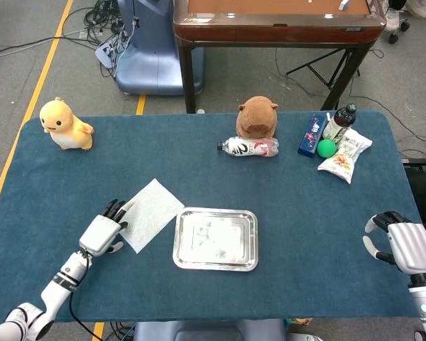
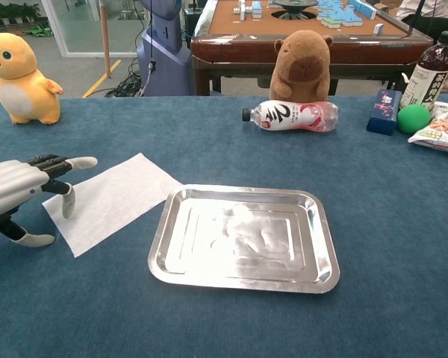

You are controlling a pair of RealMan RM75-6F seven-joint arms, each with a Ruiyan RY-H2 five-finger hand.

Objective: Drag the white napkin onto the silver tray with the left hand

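Note:
The white napkin point(image 1: 153, 212) point(image 2: 110, 198) lies flat on the blue table, just left of the silver tray point(image 1: 216, 239) point(image 2: 246, 236). My left hand point(image 1: 104, 229) point(image 2: 24, 189) hovers at the napkin's left edge with its fingers apart and stretched toward the paper; its fingertips point(image 2: 69, 201) hang over the napkin's corner, and touch cannot be told. Nothing lies in the tray. My right hand point(image 1: 401, 243) hovers far off at the table's right edge, fingers loosely curled and holding nothing.
A yellow plush toy point(image 1: 64, 125) sits at the back left. A brown capybara plush point(image 1: 257, 116), a lying bottle point(image 1: 249, 147), a blue box point(image 1: 312, 134), a green ball point(image 1: 326, 148), a dark bottle point(image 1: 341, 122) and a snack bag point(image 1: 346, 155) line the back right.

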